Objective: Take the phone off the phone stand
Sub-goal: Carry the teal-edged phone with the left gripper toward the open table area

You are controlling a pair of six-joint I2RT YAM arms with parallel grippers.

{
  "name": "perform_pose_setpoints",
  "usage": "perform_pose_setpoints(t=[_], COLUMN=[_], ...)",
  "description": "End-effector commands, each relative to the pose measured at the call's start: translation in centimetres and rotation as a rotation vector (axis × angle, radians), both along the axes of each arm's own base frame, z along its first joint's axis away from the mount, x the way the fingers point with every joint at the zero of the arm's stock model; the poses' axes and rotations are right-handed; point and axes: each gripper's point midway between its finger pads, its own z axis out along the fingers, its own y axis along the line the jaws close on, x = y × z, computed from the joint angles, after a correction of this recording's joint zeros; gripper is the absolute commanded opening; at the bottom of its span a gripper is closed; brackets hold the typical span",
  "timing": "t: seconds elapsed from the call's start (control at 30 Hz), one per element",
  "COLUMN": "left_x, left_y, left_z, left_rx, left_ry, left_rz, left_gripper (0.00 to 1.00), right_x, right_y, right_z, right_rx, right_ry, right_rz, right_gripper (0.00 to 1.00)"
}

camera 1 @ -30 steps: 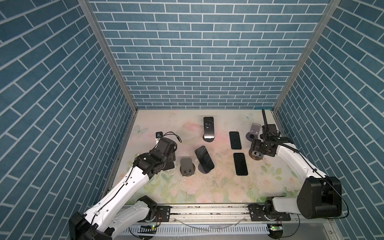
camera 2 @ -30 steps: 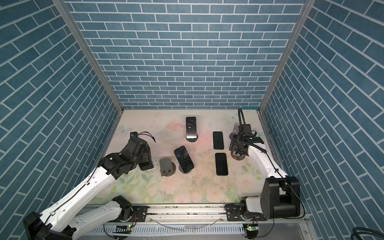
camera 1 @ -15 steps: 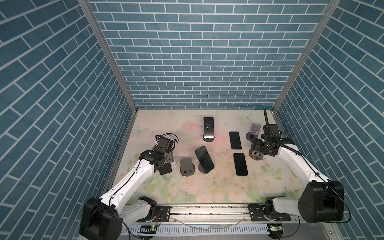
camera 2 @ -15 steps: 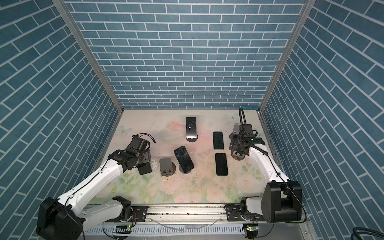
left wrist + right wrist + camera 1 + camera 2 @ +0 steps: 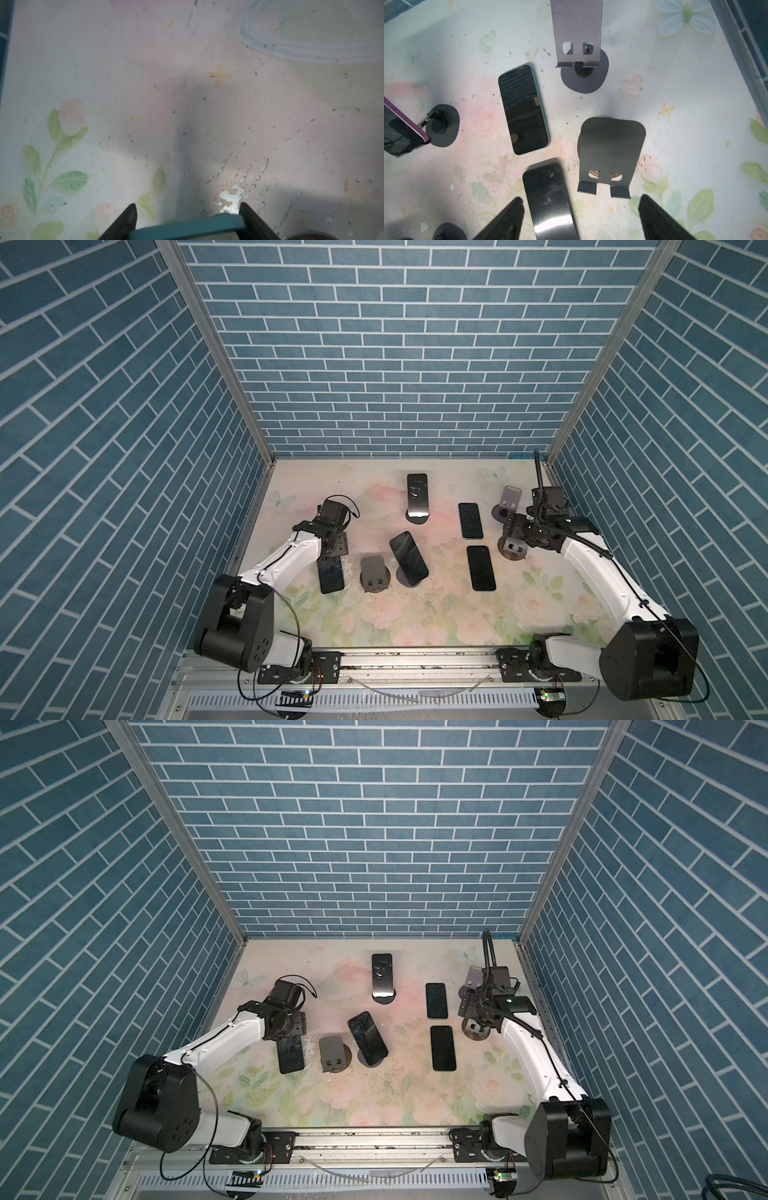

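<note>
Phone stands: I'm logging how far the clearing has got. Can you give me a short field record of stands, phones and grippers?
phones on stands: back phone, centre phone
phones lying flat: far flat phone, near flat phone
empty stands: left stand, back-right stand, brown-base stand
left gripper: shut on held phone, teal-edged
right gripper: open, holding nothing, by brown-base stand

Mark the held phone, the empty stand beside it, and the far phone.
held phone (image 5: 187,228): left wrist view, its teal edge.
empty stand (image 5: 372,570): in a top view, middle of backplate.
far phone (image 5: 417,495): in a top view, middle of screen.
</note>
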Motion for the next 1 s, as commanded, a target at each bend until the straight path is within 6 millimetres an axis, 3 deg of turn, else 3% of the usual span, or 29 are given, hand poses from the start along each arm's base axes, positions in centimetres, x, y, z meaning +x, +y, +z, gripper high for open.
perform_pose_setpoints(t=[0.0,0.57,0.97], left_x=[1.7,5.8,6.0], left_y=[-0.3,-1.8,-2.2], left_z=[-0.1,-3.6,-5.7], left_rx=[-0.005,-0.007,-0.011], left_ry=[-0.006,0.096,0.151], left_rz=[-0.023,-0.111,-0.132], left_gripper=[0.39,0.37,0.39], right_x=[0.1,-0.6,-0.7], right_y=[0.2,-0.3,-0.4], right_z=[2.3,2.1,1.9], right_rx=[0.024,-0.002,-0.007], right_ry=[-0.04,-0.034,-0.028], right_rz=[-0.017,-0.028,-0.029], right_gripper=[0.88,0.88,0.88])
